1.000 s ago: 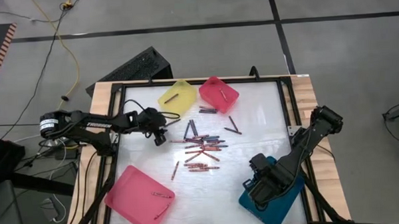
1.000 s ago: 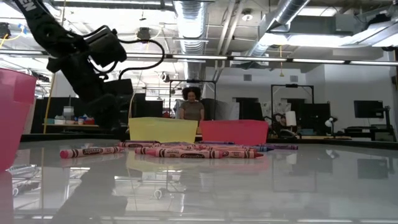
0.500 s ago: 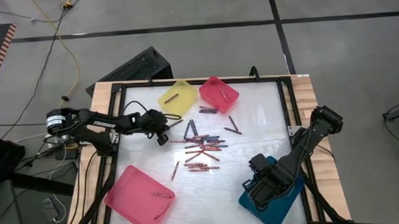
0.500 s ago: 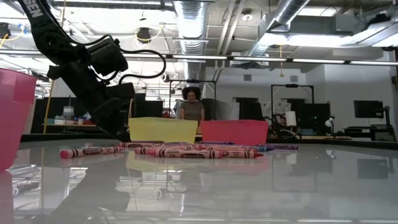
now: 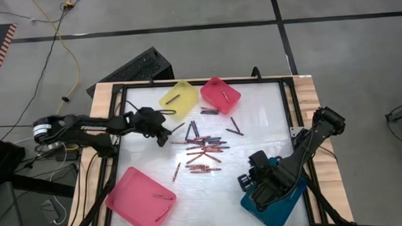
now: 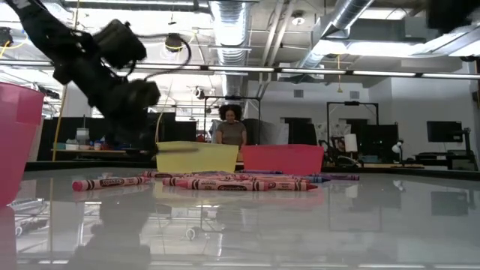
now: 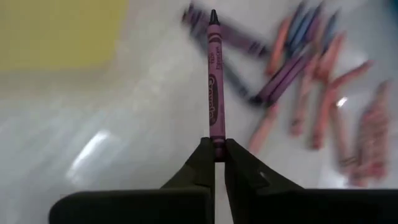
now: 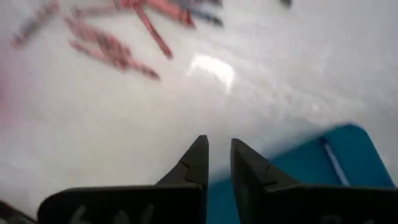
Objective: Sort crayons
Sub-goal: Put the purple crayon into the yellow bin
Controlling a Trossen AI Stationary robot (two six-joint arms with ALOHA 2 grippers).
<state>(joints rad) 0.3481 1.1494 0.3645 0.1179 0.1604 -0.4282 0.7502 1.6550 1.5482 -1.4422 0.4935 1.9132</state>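
The white worktop (image 5: 255,118) carries four trays around a loose pile of crayons (image 5: 203,148) at its middle. Taking that pile as the mark: a large pink tray (image 5: 140,199) sits well off toward the near left corner, a teal tray (image 5: 281,203) toward the near right, and a yellow tray (image 5: 179,98) and a smaller pink tray (image 5: 220,95) stand side by side just beyond it at the far edge.

The left claw (image 5: 163,136) hangs just left of the pile, near the yellow tray, its fingers pinched tight on the butt end of a purple crayon (image 7: 214,78) that sticks straight out ahead of them.

The right claw (image 5: 245,182) is off to the pile's near right, over the teal tray's inner edge, fingers a narrow gap apart with nothing between them. A blue crayon (image 8: 334,160) lies in that tray.
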